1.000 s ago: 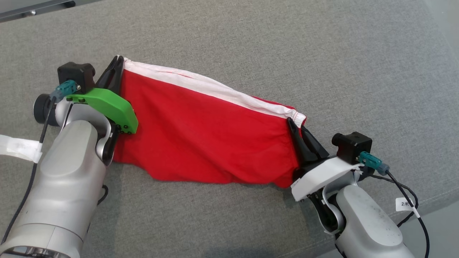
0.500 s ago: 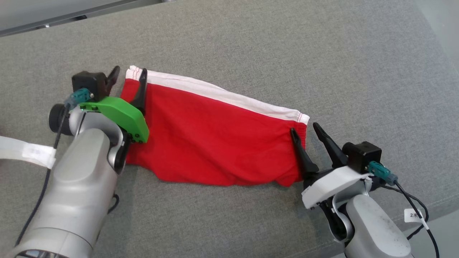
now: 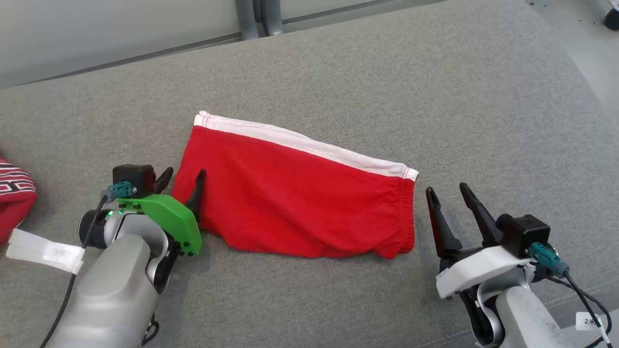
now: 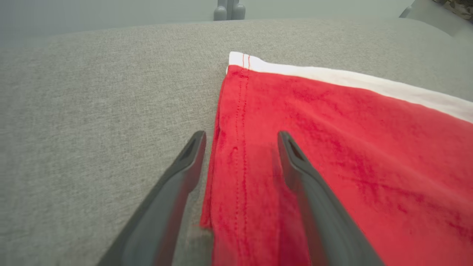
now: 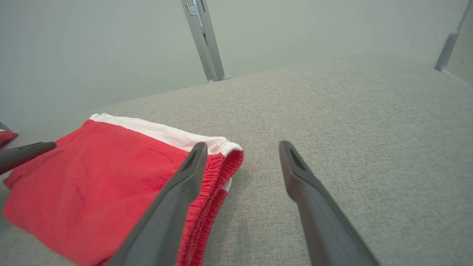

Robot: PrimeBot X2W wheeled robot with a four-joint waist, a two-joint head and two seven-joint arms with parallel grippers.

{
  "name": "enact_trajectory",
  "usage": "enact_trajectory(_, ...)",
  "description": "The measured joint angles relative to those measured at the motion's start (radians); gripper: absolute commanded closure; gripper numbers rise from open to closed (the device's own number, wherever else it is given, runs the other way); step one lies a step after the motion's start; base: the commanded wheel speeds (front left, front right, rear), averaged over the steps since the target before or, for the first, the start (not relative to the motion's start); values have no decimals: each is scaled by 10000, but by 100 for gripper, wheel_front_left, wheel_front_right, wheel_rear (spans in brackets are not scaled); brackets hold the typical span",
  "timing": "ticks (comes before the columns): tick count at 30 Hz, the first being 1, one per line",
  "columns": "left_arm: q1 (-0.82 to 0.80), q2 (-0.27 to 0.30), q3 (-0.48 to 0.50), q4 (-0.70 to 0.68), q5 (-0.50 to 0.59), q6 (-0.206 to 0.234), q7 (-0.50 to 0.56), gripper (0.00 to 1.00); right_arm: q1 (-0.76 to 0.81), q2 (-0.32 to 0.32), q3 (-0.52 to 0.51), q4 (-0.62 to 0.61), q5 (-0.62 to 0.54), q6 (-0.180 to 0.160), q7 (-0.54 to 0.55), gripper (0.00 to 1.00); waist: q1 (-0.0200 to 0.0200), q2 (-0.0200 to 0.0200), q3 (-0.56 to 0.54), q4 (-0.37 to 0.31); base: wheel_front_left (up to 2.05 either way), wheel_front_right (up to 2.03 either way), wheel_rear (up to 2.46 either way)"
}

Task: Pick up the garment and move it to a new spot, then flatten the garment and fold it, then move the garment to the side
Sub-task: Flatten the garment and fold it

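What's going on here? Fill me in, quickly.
A two-armed robot is working on red shorts, which lie spread on the grey cushion, held by nothing. The left jaws stand open, straddling the shorts' left edge. The right jaws stand open just off the elastic waistband end.

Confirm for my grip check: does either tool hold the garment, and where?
Nothing is held: left tool and right tool stand open at the ends of the garment.
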Motion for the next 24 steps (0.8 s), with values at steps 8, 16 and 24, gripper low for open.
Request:
enact_trajectory(8,274,245,-316,115,-671,0,1258,0,330,-6,-332,-685,-142,0,278,0,-1,0,-479,6,0,0,0)
enact_trajectory(16,360,343,-372,311,-1053,0,1668,0,485,-6,-293,-1204,-54,-2,439,0,0,0,-426,-212,0,0,0)
enact_trajectory(24,278,284,-646,267,-1271,15,1908,65,491,-6,-278,-1402,-21,0,499,0,0,0,-332,-468,0,0,0)
